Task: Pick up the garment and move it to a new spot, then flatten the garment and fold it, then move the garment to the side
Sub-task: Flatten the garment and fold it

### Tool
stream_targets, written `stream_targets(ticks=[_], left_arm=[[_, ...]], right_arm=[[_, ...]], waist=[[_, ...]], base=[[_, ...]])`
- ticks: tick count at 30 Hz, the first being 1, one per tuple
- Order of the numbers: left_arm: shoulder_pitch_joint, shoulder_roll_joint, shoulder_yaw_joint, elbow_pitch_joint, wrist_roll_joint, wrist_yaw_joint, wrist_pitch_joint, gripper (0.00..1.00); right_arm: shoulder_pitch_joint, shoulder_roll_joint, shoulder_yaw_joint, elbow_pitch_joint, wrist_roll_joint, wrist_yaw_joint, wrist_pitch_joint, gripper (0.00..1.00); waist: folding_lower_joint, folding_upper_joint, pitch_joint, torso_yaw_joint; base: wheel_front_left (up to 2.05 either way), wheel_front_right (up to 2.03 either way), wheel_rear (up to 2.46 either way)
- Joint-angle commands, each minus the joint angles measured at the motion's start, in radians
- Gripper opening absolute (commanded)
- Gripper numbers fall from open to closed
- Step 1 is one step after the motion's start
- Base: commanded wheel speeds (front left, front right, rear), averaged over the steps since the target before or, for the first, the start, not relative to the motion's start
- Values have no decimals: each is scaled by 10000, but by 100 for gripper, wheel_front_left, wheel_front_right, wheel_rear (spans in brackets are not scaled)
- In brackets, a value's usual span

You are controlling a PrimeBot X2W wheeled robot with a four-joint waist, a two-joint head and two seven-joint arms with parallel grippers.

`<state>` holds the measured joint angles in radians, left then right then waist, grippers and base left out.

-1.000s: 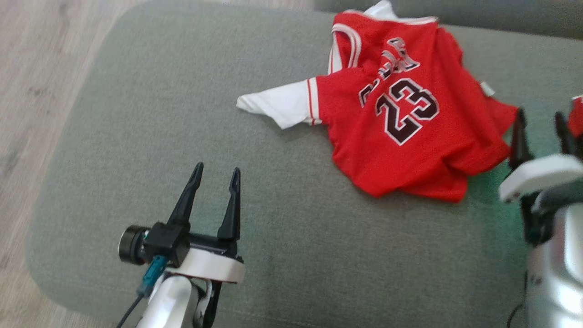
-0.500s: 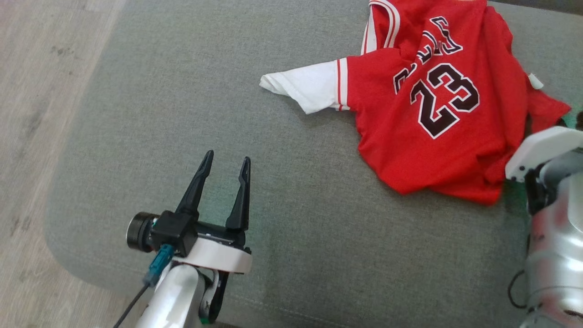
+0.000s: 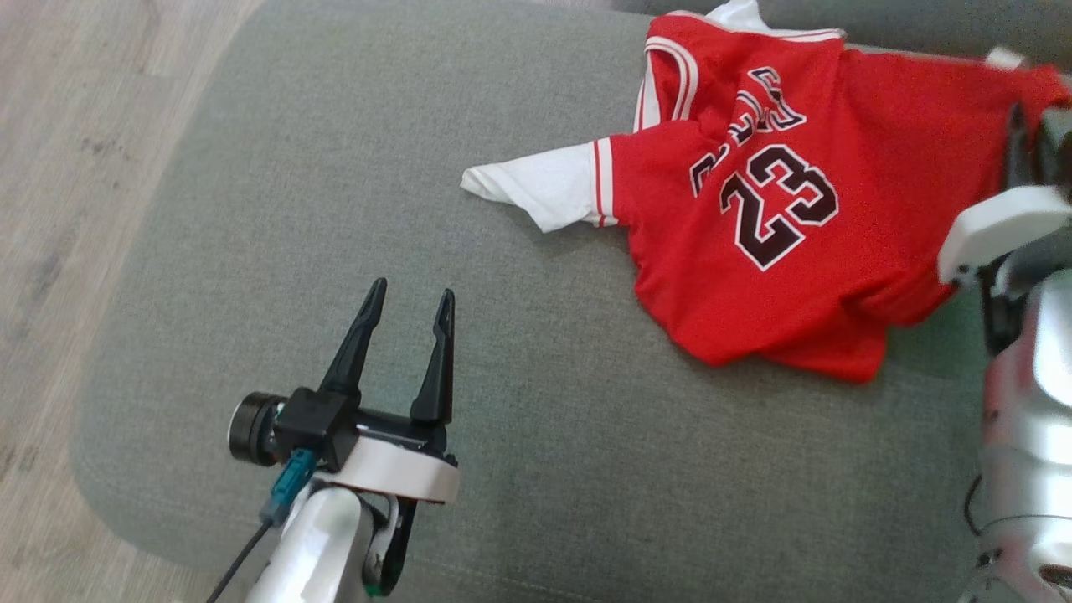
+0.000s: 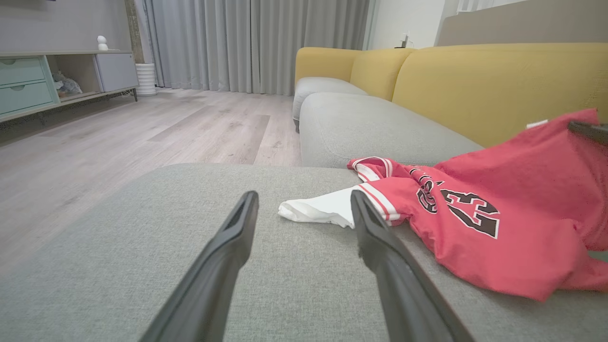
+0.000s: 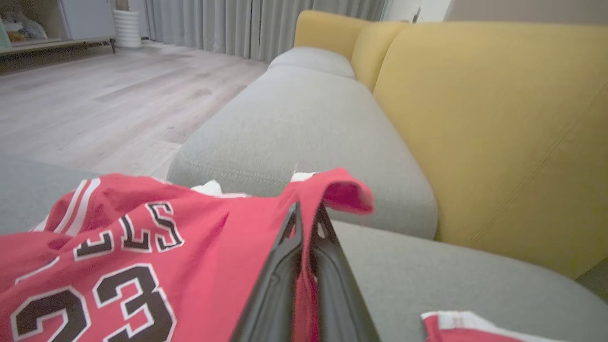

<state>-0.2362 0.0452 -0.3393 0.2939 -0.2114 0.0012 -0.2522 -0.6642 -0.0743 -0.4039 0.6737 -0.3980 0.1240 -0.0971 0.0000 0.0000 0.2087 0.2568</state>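
Since only the right gripper (image 5: 304,211) pinches a thin edge of the red number-23 fabric jersey (image 3: 779,276), upper right, the left gripper (image 3: 411,291) spread, lifting could slip it free.

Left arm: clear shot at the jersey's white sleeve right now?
Probably yes. The left claw is open, and only bare gray cushion lies between it and the white sleeve. One caveat: the right claw is shut on the red jersey at its edge, so a pull may drag the sleeve off.
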Motion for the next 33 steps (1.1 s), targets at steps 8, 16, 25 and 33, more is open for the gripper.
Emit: stream_targets(ticks=[8,16,25,33], left_arm=[[30,51,284,-386,-11,82,-95,100],[-283,51,-4,-529,-283,87,-95,100],[-623,51,-470,-582,-673,177,-95,100],[-766,51,-711,-571,-857,299,-95,100]], right_arm=[[-737,-723,671,-2108,55,67,642,0],[-2338,-1724,788,-2088,-134,67,1511,0],[-3973,-2494,958,-549,-1142,67,1752,0],[-4313,-2413,743,1288,-1620,67,1007,100]], waist=[[0,0,37,161],[0,0,909,701],[0,0,1479,1365],[0,0,1529,1588]], base=[[0,0,0],[0,0,0],[0,0,0],[0,0,0]])
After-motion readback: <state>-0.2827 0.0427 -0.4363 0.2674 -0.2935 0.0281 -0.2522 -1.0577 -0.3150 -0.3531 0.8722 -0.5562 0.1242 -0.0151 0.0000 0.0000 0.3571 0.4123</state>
